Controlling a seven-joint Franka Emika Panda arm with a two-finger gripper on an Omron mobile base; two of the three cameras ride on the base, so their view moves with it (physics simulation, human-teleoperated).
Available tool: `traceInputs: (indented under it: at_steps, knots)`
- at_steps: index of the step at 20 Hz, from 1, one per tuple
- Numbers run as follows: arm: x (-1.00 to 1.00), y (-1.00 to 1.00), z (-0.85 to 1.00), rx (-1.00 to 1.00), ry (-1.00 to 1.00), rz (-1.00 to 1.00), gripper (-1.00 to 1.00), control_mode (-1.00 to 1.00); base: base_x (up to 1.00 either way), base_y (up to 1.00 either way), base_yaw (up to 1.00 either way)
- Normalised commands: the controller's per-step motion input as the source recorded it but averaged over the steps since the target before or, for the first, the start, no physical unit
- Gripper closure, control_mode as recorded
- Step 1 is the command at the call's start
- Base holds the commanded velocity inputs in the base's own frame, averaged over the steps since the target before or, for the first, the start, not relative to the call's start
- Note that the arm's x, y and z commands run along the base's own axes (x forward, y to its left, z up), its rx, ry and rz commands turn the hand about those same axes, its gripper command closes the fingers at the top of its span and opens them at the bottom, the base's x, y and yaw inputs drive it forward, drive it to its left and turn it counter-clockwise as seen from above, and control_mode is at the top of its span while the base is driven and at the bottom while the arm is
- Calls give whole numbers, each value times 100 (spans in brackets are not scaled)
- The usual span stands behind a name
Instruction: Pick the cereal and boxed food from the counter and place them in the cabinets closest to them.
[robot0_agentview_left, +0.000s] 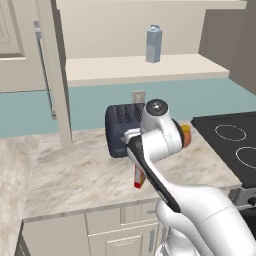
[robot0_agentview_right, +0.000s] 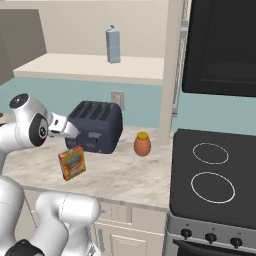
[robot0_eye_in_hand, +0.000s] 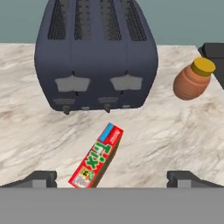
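The cereal (robot0_eye_in_hand: 97, 156) is a flat red box standing on edge on the counter (robot0_eye_in_hand: 166, 135), just in front of a dark blue toaster (robot0_eye_in_hand: 96, 52). From the right base camera the cereal (robot0_agentview_right: 72, 162) shows its picture side, and the left base view has my arm covering most of the cereal (robot0_agentview_left: 139, 178). My gripper (robot0_eye_in_hand: 113, 179) hovers above the box, open, its fingertips (robot0_eye_in_hand: 40, 178) far apart and holding nothing. The open cabinet (robot0_agentview_right: 90, 67) hangs over the counter. The boxed food is in view.
A small orange jar (robot0_agentview_right: 142, 144) stands right of the toaster. A pale blue carton (robot0_agentview_left: 154, 44) sits on the cabinet shelf. The black stove top (robot0_agentview_right: 215, 175) lies to the right under a dark microwave (robot0_agentview_right: 220, 45). The open cabinet door (robot0_agentview_left: 50, 70) juts out on the left.
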Motion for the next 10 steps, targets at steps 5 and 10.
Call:
traceInputs:
  at_steps: [5,10]
  knots:
    - [9,1,-12,0,0,-5,-100,-100,0,0,0]
    - [0,0,0,0,0,-1,-100,-100,0,0,0]
